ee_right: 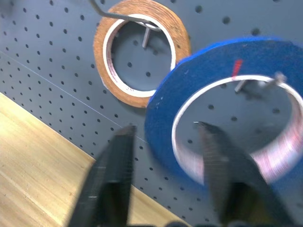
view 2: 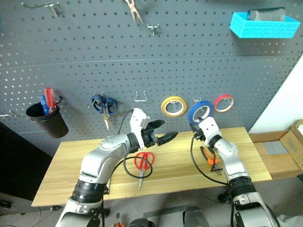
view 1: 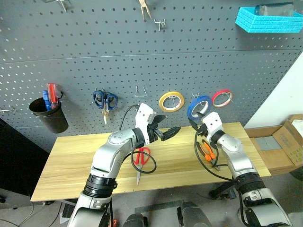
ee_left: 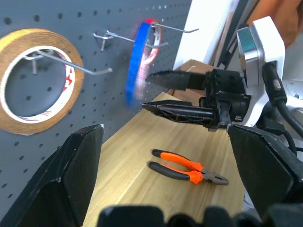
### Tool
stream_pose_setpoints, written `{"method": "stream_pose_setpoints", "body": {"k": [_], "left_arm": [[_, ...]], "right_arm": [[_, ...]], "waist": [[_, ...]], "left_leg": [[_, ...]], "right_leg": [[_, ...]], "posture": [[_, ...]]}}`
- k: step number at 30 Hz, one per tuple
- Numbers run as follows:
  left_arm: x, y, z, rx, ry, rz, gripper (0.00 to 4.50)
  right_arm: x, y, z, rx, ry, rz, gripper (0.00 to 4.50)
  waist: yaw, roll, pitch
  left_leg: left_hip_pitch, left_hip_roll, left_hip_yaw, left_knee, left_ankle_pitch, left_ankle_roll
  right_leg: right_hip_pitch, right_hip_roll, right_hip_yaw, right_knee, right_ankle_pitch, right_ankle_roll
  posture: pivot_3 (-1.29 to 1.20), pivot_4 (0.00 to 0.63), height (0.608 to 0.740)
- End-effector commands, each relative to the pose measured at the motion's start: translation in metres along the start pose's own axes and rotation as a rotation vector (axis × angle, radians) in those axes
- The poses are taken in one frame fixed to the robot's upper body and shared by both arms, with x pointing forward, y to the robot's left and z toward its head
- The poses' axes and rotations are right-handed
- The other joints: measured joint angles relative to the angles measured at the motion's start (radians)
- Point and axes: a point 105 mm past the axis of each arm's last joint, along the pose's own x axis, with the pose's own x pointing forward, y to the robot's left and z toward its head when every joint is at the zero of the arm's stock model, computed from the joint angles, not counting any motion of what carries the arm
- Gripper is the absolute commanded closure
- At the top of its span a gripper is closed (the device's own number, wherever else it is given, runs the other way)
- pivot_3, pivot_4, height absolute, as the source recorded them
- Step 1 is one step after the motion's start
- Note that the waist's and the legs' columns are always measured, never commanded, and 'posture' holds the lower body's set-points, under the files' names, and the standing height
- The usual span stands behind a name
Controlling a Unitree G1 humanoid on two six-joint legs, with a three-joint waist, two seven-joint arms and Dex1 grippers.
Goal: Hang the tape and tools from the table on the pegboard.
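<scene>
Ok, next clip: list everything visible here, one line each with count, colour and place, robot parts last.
pegboard: one, dark grey, behind the table
table: one, light wood, below the pegboard
blue tape roll: one, blue, on a pegboard hook by the right claw
yellow tape roll: one, yellow, hung left of the blue one
red tape roll: one, red, hung right of the blue one
blue-handled scissors: one, hung on the pegboard
red-handled scissors: one, lying on the table
orange-handled pliers: one, lying on the table
metal pliers: one, bare metal, hung high
black cup: one, holding red and blue tools
bin: one, light blue, upper right
cardboard box: one, brown, right of the table
left claw: black, open, over the table
right claw: black, open at the blue tape roll
</scene>
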Motion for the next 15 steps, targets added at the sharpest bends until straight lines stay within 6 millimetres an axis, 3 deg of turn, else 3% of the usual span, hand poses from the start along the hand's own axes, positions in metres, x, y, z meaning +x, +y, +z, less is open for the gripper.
{"method": "stream_pose_setpoints", "body": {"k": [1, 4, 9, 12, 15], "left_arm": [[0.003, -0.004, 0.011, 0.039, -0.038, -0.036, 0.0], [0.003, -0.001, 0.003, 0.015, -0.036, -0.013, 0.0], [-0.005, -0.007, -0.034, 0.031, 0.06, -0.018, 0.0], [-0.016, -0.011, -0.073, 0.176, 0.206, -0.066, 0.0], [-0.023, -0.017, -0.096, 0.282, 0.289, -0.136, 0.0]], "right_arm": [[-0.011, 0.002, 0.006, 0.014, -0.021, -0.024, 0.98], [-0.023, 0.008, -0.002, 0.064, 0.022, -0.033, 0.04], [-0.039, 0.015, -0.025, 0.14, 0.197, -0.062, 0.04], [-0.05, 0.023, -0.05, 0.205, 0.388, -0.041, 0.04], [-0.054, 0.019, -0.066, 0.29, 0.528, -0.073, 0.04]], "waist": [[0.0, 0.0, 0.0], [0.0, 0.0, 0.0], [-0.004, 0.001, -0.001], [-0.003, 0.002, 0.0], [0.001, 0.002, 0.003]], "left_leg": [[0.0, 0.0, 0.0, 0.0, 0.0, 0.0], [0.0, 0.0, 0.0, 0.0, 0.0, 0.0], [0.001, 0.0, 0.001, 0.0, -0.001, 0.001], [0.002, 0.0, 0.001, 0.0, -0.001, 0.001], [0.002, -0.001, 0.001, 0.0, -0.001, 0.001]], "right_leg": [[0.0, 0.0, 0.0, 0.0, 0.0, 0.0], [0.0, 0.0, 0.0, 0.0, 0.0, 0.0], [0.0, 0.0, 0.002, 0.001, 0.0, 0.0], [0.0, 0.001, 0.001, 0.002, 0.0, 0.0], [0.001, 0.001, 0.001, 0.002, 0.0, 0.0]], "posture": [[-0.16, 0.066, 0.74], [-0.17, 0.074, 0.74], [-0.17, 0.098, 0.74], [-0.17, 0.119, 0.74], [-0.17, 0.14, 0.74]]}}
